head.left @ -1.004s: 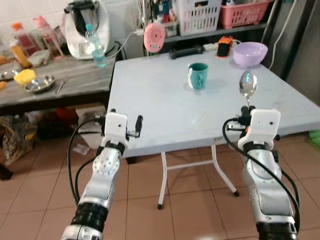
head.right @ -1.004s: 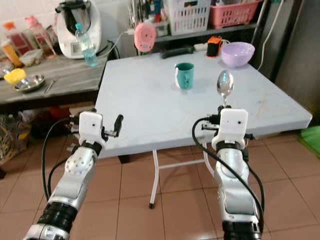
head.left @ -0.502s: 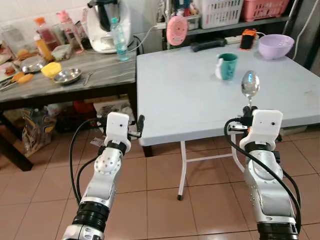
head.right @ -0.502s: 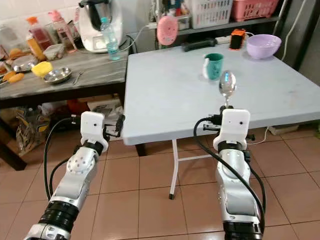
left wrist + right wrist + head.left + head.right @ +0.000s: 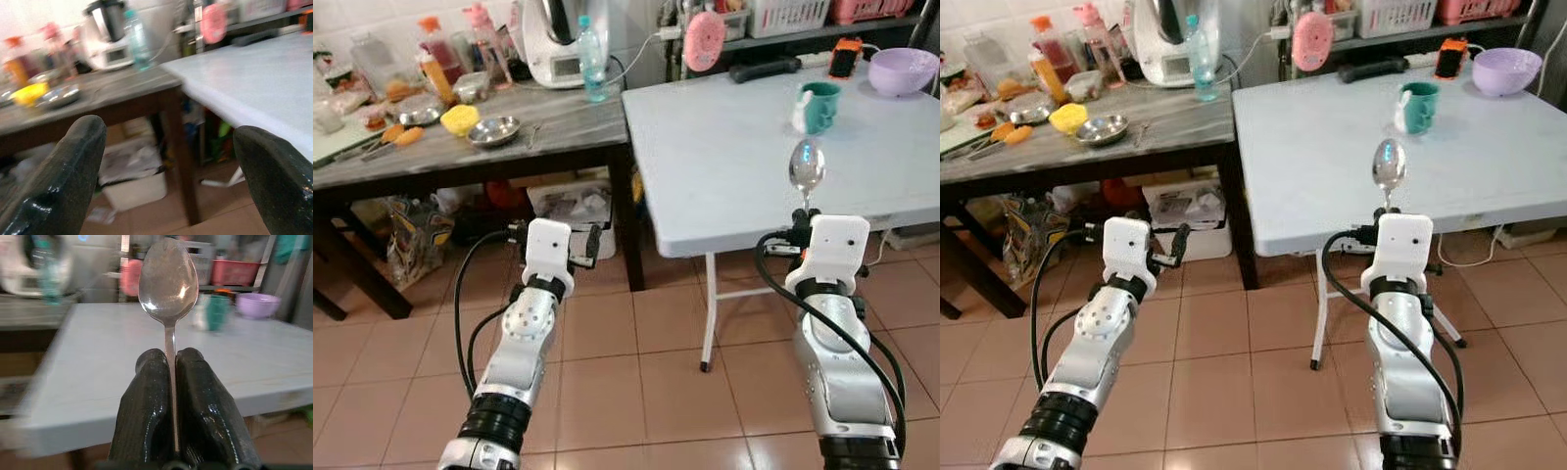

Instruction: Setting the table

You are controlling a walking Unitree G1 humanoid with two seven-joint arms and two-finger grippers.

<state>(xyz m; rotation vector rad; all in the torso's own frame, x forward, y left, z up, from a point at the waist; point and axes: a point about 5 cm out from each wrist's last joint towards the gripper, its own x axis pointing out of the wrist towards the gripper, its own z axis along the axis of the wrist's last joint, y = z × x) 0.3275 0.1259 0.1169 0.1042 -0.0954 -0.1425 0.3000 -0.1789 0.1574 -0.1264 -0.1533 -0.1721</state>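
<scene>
Polished steel spoon [image 5: 167, 284] is clamped upright by its handle between the closed black fingers of the right gripper [image 5: 172, 377], at frame right before the white folding table [image 5: 744, 166], presumably for placing, while the left gripper [image 5: 171, 161] is held wide open, empty.

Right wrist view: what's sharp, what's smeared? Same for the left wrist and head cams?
Right wrist view: spoon and right gripper crisp, a glint on the bowl; background streaked sideways with motion blur. Left wrist view: background soft, bottle and white table hazy, fingers dark. Eye views: mostly sharp, teal mug readable.
</scene>
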